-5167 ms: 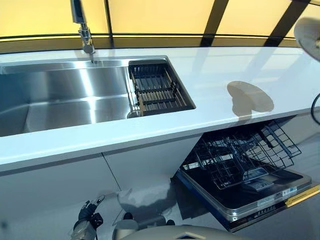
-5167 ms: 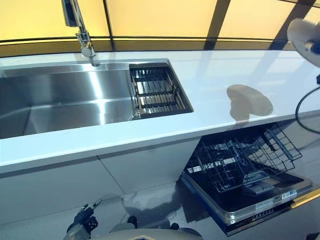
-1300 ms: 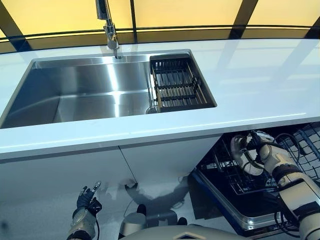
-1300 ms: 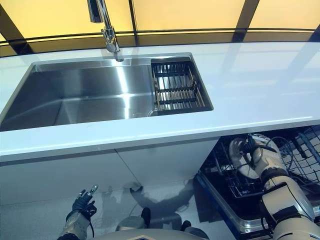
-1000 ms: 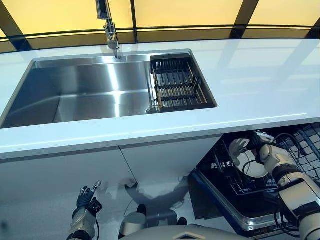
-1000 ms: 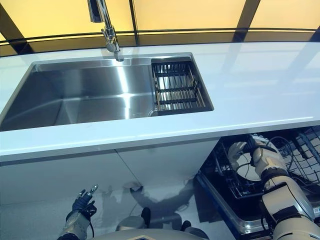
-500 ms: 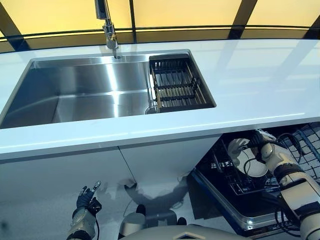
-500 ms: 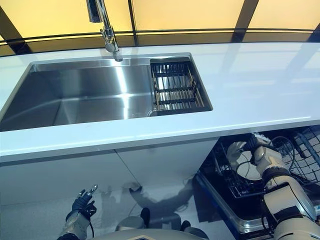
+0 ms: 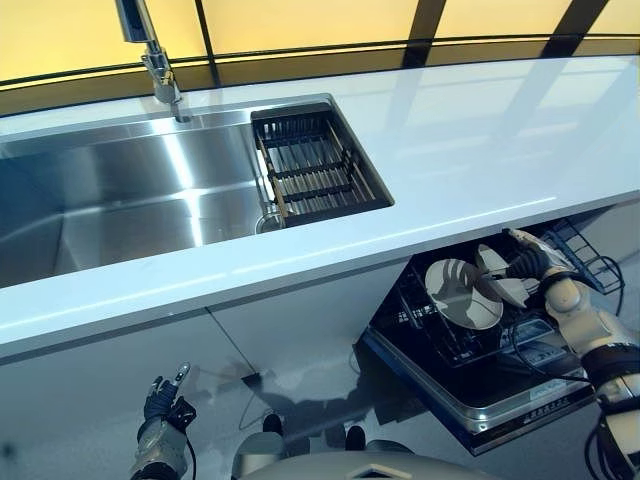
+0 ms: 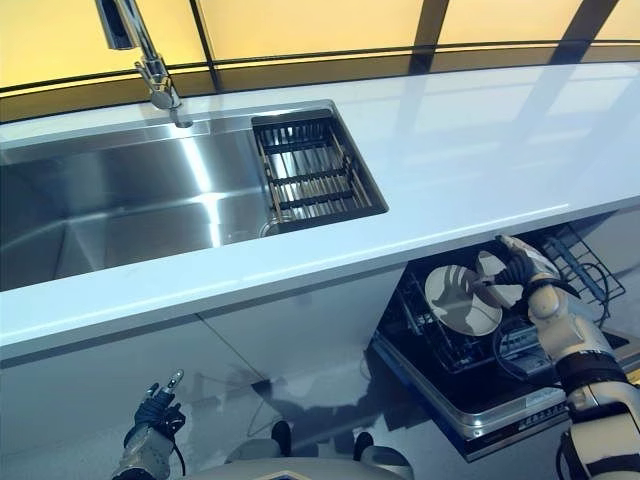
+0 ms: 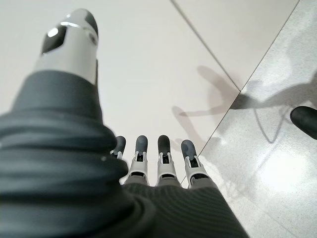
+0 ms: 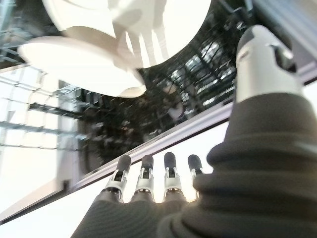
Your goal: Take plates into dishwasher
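Note:
Two white plates stand on edge in the black wire rack (image 9: 437, 340) of the pulled-out dishwasher, under the counter at the right. The larger plate (image 9: 461, 296) faces me, and a second plate (image 9: 503, 283) stands just behind it to the right. My right hand (image 9: 530, 264) hovers beside them at the rack's right with its fingers (image 12: 143, 171) straight, open and holding nothing. In the right wrist view both plates (image 12: 126, 25) show past the fingertips, with the hand's shadow on one. My left hand (image 9: 160, 408) hangs open low at the left, near the floor.
The dishwasher door (image 9: 510, 395) lies folded down, jutting out over the floor. Above it runs the white countertop (image 9: 480, 140), with a steel sink (image 9: 60, 130), a black drain basket (image 9: 315, 170) in its right end and a faucet (image 9: 150, 55). White cabinet fronts (image 9: 110, 370) fill the left.
The camera has swung right. My right hand has let go of the plate, which now stands in the rack, and has drawn back to the right with its fingers straight.

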Motion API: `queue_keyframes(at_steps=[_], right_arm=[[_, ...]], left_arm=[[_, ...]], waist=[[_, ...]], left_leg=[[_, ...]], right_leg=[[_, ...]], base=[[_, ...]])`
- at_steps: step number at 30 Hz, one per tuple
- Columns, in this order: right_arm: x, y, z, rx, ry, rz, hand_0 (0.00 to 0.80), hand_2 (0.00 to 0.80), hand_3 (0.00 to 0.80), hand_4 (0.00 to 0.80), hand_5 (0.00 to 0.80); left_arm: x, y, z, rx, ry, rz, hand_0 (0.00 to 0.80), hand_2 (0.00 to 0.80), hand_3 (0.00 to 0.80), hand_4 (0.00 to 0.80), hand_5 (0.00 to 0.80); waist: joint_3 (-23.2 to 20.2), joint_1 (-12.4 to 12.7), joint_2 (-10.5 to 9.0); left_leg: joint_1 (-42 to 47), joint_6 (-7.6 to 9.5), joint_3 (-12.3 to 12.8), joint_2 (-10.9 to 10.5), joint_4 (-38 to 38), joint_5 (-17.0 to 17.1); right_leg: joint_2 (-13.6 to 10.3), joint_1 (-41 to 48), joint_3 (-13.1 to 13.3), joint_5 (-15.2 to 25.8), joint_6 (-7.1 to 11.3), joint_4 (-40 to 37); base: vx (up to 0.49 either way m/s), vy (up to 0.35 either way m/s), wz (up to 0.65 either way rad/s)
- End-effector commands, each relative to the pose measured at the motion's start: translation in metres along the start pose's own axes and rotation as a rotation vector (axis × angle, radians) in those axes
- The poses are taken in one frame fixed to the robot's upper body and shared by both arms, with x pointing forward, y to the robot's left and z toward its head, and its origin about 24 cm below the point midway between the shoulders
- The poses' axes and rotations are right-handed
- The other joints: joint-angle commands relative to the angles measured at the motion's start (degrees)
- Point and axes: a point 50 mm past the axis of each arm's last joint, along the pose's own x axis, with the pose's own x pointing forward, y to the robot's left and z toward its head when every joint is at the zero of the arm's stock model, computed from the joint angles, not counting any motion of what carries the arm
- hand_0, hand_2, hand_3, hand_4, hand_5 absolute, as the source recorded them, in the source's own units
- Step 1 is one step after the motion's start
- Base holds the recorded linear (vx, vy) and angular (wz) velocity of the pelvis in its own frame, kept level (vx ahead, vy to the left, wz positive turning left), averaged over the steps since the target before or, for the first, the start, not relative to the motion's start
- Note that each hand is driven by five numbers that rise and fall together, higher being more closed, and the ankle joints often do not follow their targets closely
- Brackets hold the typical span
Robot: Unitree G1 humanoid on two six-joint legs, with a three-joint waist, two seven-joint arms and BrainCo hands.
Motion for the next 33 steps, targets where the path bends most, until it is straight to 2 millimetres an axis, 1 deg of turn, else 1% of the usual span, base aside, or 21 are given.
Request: queue_keyframes(at_steps=[1, 4, 8, 11, 14, 16, 18, 19, 22, 24, 25, 26, 27, 28, 29, 30, 32, 33], right_arm=[[-0.003, -0.027, 0.001, -0.01, -0.025, -0.056, 0.0, 0.0, 0.0, 0.0, 0.0], [-0.011, -0.032, -0.004, 0.043, -0.033, -0.079, 0.0, 0.0, 0.0, 0.0, 0.0], [-0.025, -0.036, -0.021, 0.17, -0.015, -0.116, 0.0, 0.0, 0.0, 0.0, 0.0], [-0.032, -0.032, -0.034, 0.285, 0.021, -0.135, 0.0, 0.0, 0.0, 0.0, 0.0], [-0.037, -0.03, -0.047, 0.468, 0.052, -0.204, 0.0, 0.0, 0.0, 0.0, 0.0], [-0.041, -0.026, -0.058, 0.55, 0.086, -0.257, 0.0, 0.0, 0.0, 0.0, 0.0], [-0.043, -0.022, -0.064, 0.607, 0.108, -0.287, 0.0, 0.0, 0.0, 0.0, 0.0], [-0.044, -0.019, -0.067, 0.641, 0.12, -0.304, 0.0, 0.0, 0.0, 0.0, 0.0], [-0.05, -0.005, -0.082, 0.837, 0.189, -0.357, 0.0, 0.0, 0.0, 0.0, 0.0], [-0.056, 0.009, -0.099, 0.972, 0.246, -0.378, 0.0, 0.0, 0.0, 0.0, 0.0], [-0.059, 0.015, -0.106, 1.07, 0.274, -0.393, 0.0, 0.0, 0.0, 0.0, 0.0], [-0.059, 0.016, -0.108, 1.091, 0.285, -0.397, 0.0, 0.0, 0.0, 0.0, 0.0], [-0.063, 0.022, -0.116, 1.126, 0.315, -0.411, 0.0, 0.0, 0.0, 0.0, 0.0], [-0.067, 0.033, -0.125, 1.181, 0.362, -0.404, 0.0, 0.0, 0.0, 0.0, 0.0], [-0.068, 0.037, -0.127, 1.202, 0.379, -0.401, 0.0, 0.0, 0.0, 0.0, 0.0], [-0.071, 0.046, -0.131, 1.239, 0.407, -0.398, 0.0, 0.0, 0.0, 0.0, 0.0], [-0.073, 0.055, -0.133, 1.279, 0.425, -0.396, 0.0, 0.0, 0.0, 0.0, 0.0], [-0.074, 0.06, -0.134, 1.328, 0.443, -0.395, 0.0, 0.0, 0.0, 0.0, 0.0]], left_arm=[[0.003, -0.006, 0.018, -0.053, -0.096, 0.0, 0.0, 0.0, 0.0, 0.0, 0.0], [0.003, -0.004, 0.016, -0.062, -0.095, 0.01, 0.0, 0.0, 0.0, 0.0, 0.0], [0.001, 0.002, 0.01, -0.068, -0.084, 0.047, 0.0, 0.0, 0.0, 0.0, 0.0], [0.001, 0.006, 0.009, -0.069, -0.08, 0.063, 0.0, 0.0, 0.0, 0.0, 0.0], [0.001, 0.007, 0.01, -0.071, -0.082, 0.072, 0.0, 0.0, 0.0, 0.0, 0.0], [0.002, 0.008, 0.011, -0.068, -0.081, 0.073, 0.0, 0.0, 0.0, 0.0, 0.0], [0.002, 0.008, 0.012, -0.068, -0.081, 0.073, 0.0, 0.0, 0.0, 0.0, 0.0], [0.002, 0.008, 0.012, -0.069, -0.081, 0.075, 0.0, 0.0, 0.0, 0.0, 0.0], [0.002, 0.009, 0.012, -0.068, -0.081, 0.074, 0.0, 0.0, 0.0, 0.0, 0.0], [0.003, 0.01, 0.013, -0.063, -0.08, 0.073, 0.0, 0.0, 0.0, 0.0, 0.0], [0.003, 0.01, 0.013, -0.061, -0.081, 0.071, 0.0, 0.0, 0.0, 0.0, 0.0], [0.004, 0.01, 0.013, -0.06, -0.081, 0.07, 0.0, 0.0, 0.0, 0.0, 0.0], [0.004, 0.01, 0.014, -0.056, -0.081, 0.066, 0.0, 0.0, 0.0, 0.0, 0.0], [0.004, 0.01, 0.015, -0.051, -0.084, 0.059, 0.0, 0.0, 0.0, 0.0, 0.0], [0.005, 0.01, 0.015, -0.048, -0.085, 0.055, 0.0, 0.0, 0.0, 0.0, 0.0], [0.005, 0.009, 0.016, -0.04, -0.087, 0.044, 0.0, 0.0, 0.0, 0.0, 0.0], [0.005, 0.008, 0.017, -0.032, -0.089, 0.035, 0.0, 0.0, 0.0, 0.0, 0.0], [0.005, 0.007, 0.017, -0.027, -0.093, 0.029, 0.0, 0.0, 0.0, 0.0, 0.0]], waist=[[-1.9, -0.9, -1.73], [-1.9, -2.0, -2.02], [-2.2, -3.4, -2.3], [-2.2, -4.1, -2.43], [-2.1, -4.6, -2.44], [-2.1, -4.8, -2.29], [-2.1, -5.0, -2.15], [-2.1, -5.1, -2.07], [-2.0, -5.3, -1.7], [-1.9, -5.4, -1.44], [-1.9, -5.3, -1.31], [-1.9, -5.3, -1.29], [-1.8, -5.2, -1.16], [-1.7, -5.0, -0.97], [-1.7, -4.9, -0.91], [-1.6, -4.6, -0.75], [-1.5, -4.4, -0.57], [-1.5, -4.3, -0.47]], left_leg=[[3.0, 1.02, 0.1, -0.2, 0.2, -6.3], [3.2, 1.13, 0.7, -0.1, 0.2, -6.5], [3.4, 1.28, 1.4, -0.2, 0.2, -6.7], [3.5, 1.29, 1.7, -0.1, 0.2, -6.8], [3.6, 1.33, 2.0, -0.1, 0.2, -6.9], [3.6, 1.3, 2.2, 0.0, 0.2, -7.0], [3.7, 1.33, 2.3, -0.1, 0.2, -7.0], [3.7, 1.35, 2.4, -0.1, 0.2, -7.0], [3.7, 1.41, 2.4, -0.2, 0.2, -7.1], [3.8, 1.43, 2.5, -0.3, 0.2, -7.2], [3.8, 1.45, 2.5, -0.4, 0.2, -7.3], [3.8, 1.45, 2.5, -0.4, 0.2, -7.3], [3.8, 1.45, 2.4, -0.5, 0.2, -7.3], [3.9, 1.5, 2.4, -0.6, 0.2, -7.4], [3.9, 1.52, 2.3, -0.6, 0.2, -7.4], [3.9, 1.57, 2.1, -0.7, 0.2, -7.4], [4.0, 1.63, 2.0, -0.7, 0.2, -7.4], [4.0, 1.65, 1.9, -0.8, 0.2, -7.3]], right_leg=[[-2.4, -1.3, 2.1, 1.5, 3.68, 0.8], [-2.2, -1.5, 2.9, 1.5, 3.72, 0.9], [-1.8, -1.8, 4.2, 1.6, 3.85, 1.0], [-1.7, -2.0, 4.8, 1.8, 3.96, 1.0], [-1.5, -2.0, 5.1, 2.0, 3.99, 1.0], [-1.4, -2.1, 5.4, 2.1, 4.06, 1.0], [-1.4, -2.2, 5.5, 2.2, 4.07, 0.9], [-1.3, -2.2, 5.6, 2.2, 4.07, 1.0], [-1.3, -2.3, 5.8, 2.3, 4.05, 0.9], [-1.3, -2.3, 5.9, 2.3, 4.08, 1.0], [-1.3, -2.4, 5.9, 2.3, 4.06, 1.0], [-1.3, -2.4, 5.9, 2.3, 4.05, 1.0], [-1.3, -2.4, 5.8, 2.2, 4.07, 1.1], [-1.3, -2.3, 5.7, 2.2, 4.13, 1.1], [-1.4, -2.3, 5.7, 2.2, 4.13, 1.2], [-1.4, -2.3, 5.6, 2.2, 4.08, 1.2], [-1.4, -2.3, 5.4, 2.2, 4.08, 1.2], [-1.5, -2.3, 5.3, 2.2, 4.06, 1.2]], base=[[-0.013, 0.037, -0.09], [-0.012, 0.037, -0.14], [-0.006, 0.027, -0.1], [-0.007, 0.012, -0.17], [-0.001, -0.003, -0.08], [-0.004, -0.005, -0.06], [-0.007, -0.002, -0.13], [-0.008, -0.006, -0.1], [-0.009, -0.012, -0.07], [0.0, 0.0, 0.0], [0.0, 0.0, 0.0], [0.0, 0.0, 0.0], [-0.006, -0.051, 0.0], [-0.006, -0.065, 0.0], [-0.008, -0.092, 0.0], [-0.008, -0.079, 0.0], [-0.007, -0.074, 0.0], [-0.011, -0.104, 0.0]])
